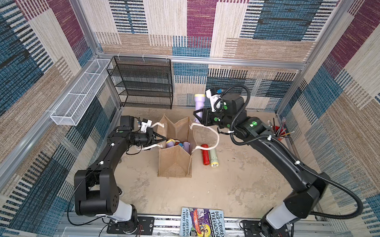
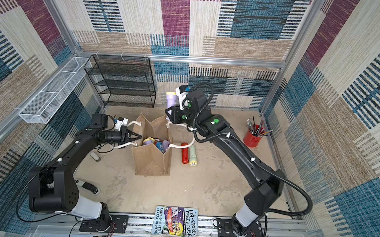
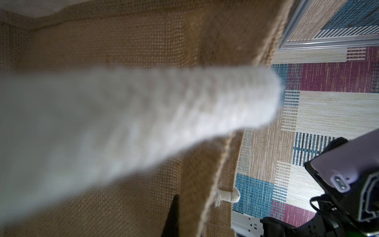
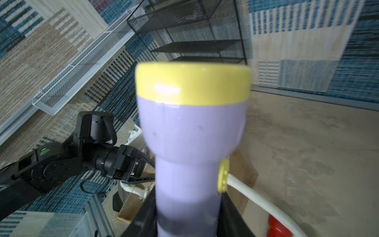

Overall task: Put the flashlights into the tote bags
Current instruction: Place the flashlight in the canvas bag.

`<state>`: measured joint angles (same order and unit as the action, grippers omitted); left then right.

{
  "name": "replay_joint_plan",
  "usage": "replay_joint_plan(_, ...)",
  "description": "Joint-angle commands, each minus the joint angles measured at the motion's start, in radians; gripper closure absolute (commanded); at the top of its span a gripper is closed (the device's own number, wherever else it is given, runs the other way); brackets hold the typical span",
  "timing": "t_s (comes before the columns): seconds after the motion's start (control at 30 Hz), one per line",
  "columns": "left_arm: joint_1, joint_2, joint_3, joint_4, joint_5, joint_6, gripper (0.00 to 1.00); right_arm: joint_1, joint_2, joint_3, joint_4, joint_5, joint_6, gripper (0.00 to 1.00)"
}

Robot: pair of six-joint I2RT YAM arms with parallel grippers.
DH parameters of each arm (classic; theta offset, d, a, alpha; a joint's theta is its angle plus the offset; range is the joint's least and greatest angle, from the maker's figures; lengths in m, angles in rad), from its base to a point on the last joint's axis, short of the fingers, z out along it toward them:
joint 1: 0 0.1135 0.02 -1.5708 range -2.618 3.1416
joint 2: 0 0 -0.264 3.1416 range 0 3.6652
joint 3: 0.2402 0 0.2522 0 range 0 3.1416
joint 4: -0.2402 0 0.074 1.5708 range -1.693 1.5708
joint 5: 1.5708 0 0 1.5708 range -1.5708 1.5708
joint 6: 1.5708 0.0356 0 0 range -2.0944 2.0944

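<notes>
The tan burlap tote bag [image 1: 174, 161] [image 2: 150, 159] stands open in the middle of the table. Several flashlights [image 1: 171, 143] [image 2: 148, 141] lie inside it. My left gripper [image 1: 163, 138] [image 2: 139, 136] is shut on the bag's left rim; in the left wrist view burlap [image 3: 143, 41] and a blurred white rope handle [image 3: 123, 123] fill the frame. My right gripper [image 1: 197, 113] [image 2: 168, 113] [image 4: 186, 211] is shut on a lilac flashlight with a yellow collar [image 1: 199, 101] [image 2: 171, 99] [image 4: 190, 127], held above the bag's far right corner. A red flashlight [image 1: 204, 154] [image 2: 184, 153] and a pale green one [image 1: 213, 158] [image 2: 192, 155] lie right of the bag.
A black wire-mesh rack [image 1: 141, 83] stands at the back left, with a white mesh basket [image 1: 81, 93] on the left wall. A red cup of pencils [image 2: 253, 138] sits at the back right. A book [image 1: 202, 224] lies at the front edge.
</notes>
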<state>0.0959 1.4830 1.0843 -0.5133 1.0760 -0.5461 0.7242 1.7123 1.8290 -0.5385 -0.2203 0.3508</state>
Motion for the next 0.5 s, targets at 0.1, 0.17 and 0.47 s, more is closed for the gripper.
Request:
replay_joint_plan(0.1, 0.0, -0.01, 0.009, 0.01, 0.033, 0.012, 0.95, 0.091, 0.182, 0.153, -0.06, -0.103, -0.059, 0.65)
replay_joint_plan(0.17, 0.002, -0.015, 0.009, 0.01, 0.034, 0.014, 0.95, 0.103, 0.215, 0.169, -0.061, -0.109, -0.057, 0.66)
replay_joint_plan(0.47, 0.005, -0.029, 0.003, 0.021, 0.04, 0.01, 0.95, 0.114, 0.308, 0.147, -0.062, -0.11, -0.065, 0.68)
